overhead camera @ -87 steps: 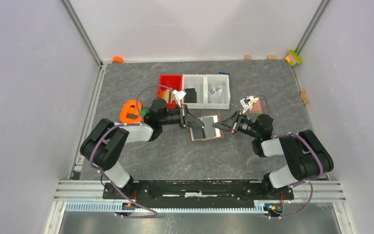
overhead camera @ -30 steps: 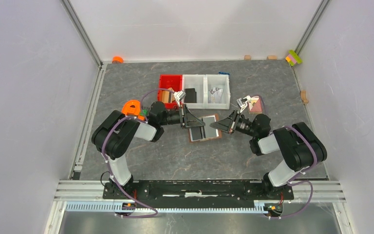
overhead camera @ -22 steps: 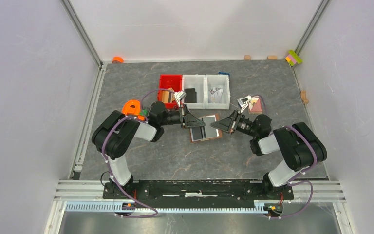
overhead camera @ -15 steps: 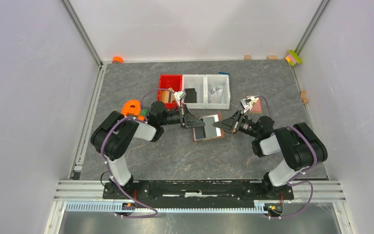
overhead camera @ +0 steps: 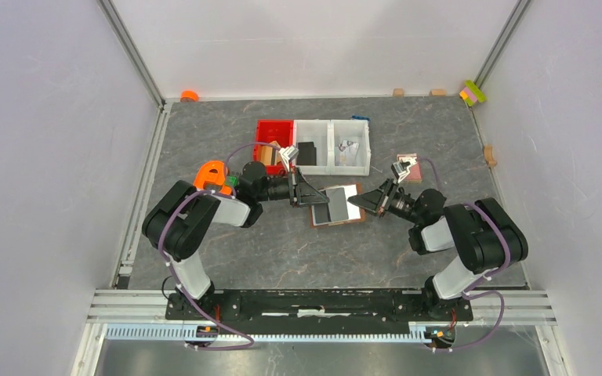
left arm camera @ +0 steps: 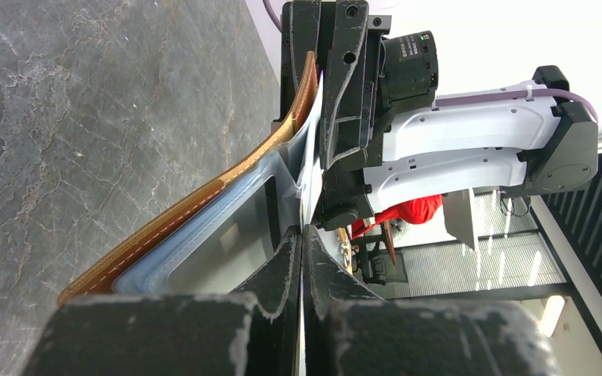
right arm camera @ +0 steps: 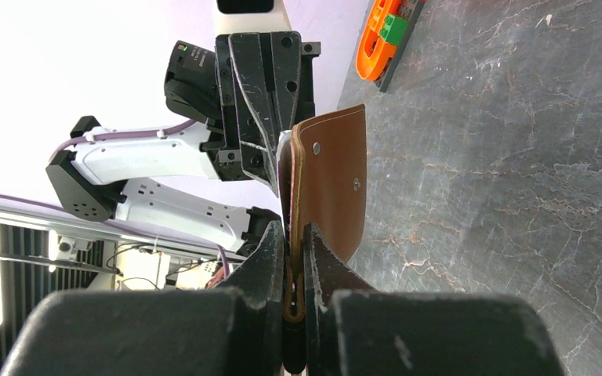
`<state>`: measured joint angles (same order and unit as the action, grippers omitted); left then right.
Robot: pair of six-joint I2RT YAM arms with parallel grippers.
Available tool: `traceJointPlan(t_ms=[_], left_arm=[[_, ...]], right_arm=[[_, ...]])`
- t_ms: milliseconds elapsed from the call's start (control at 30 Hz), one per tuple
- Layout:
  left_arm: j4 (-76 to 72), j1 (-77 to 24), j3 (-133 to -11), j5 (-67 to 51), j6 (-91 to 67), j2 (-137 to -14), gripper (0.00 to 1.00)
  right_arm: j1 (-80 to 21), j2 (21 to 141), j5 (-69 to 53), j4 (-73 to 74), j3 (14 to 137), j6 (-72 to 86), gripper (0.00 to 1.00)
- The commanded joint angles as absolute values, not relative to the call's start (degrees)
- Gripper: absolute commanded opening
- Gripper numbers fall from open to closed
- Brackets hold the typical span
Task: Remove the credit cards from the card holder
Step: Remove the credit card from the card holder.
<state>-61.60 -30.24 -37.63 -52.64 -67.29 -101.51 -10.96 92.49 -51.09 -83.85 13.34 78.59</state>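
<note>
Right hand (right arm camera: 295, 232) pinches the limp wallet's (right arm camera: 333, 180) edge while left hand (left arm camera: 300, 239), pressed together, nips a thin leaf (left arm camera: 307, 157), perhaps a stiff card (overhead camera: 337, 206).

**Twin arms in black and white**

The left arm (overhead camera: 176, 227) and right arm (overhead camera: 482, 239) pair bulky black joints with white shells, each trailed by a looping lilac cable (overhead camera: 239, 149). An orange piece (overhead camera: 212, 177) with a green block lies near the left arm. The left end effector (overhead camera: 311, 197) and right end effector (overhead camera: 354, 202) are black and screw-studded, with scuffed, pale-edged fingers (left arm camera: 274, 274). A black base rail (overhead camera: 313, 301) joins both arms.
</note>
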Motion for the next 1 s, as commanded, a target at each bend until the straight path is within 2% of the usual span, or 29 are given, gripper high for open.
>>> traceJointPlan(t_ms=[0,267,633,867,967], left_arm=[[-61.79,-29.73,-37.08,-53.7,-64.83,-99.68,0.02],[-60.21,-29.39,-36.93,-53.44,-64.0,-99.41,0.03],[-62.12,-29.54,-37.04,-53.74,-65.26,-100.35,0.12],[-62.75,-30.06,-37.69,-54.32,-65.61,-101.25,0.06],[-62.84,-30.2,-37.77,-54.39,-65.73,-101.34,0.13]], right_arm=[[-9.59,92.19,-50.36,-95.69,12.86,80.24,0.0],[-8.79,92.36,-50.54,-97.2,12.57,81.47,0.0],[-8.84,92.82,-50.36,-98.06,12.39,81.93,0.0],[-10.05,93.01,-50.62,-96.24,13.15,80.61,0.0],[-10.33,93.23,-50.62,-95.98,13.2,80.5,0.0]])
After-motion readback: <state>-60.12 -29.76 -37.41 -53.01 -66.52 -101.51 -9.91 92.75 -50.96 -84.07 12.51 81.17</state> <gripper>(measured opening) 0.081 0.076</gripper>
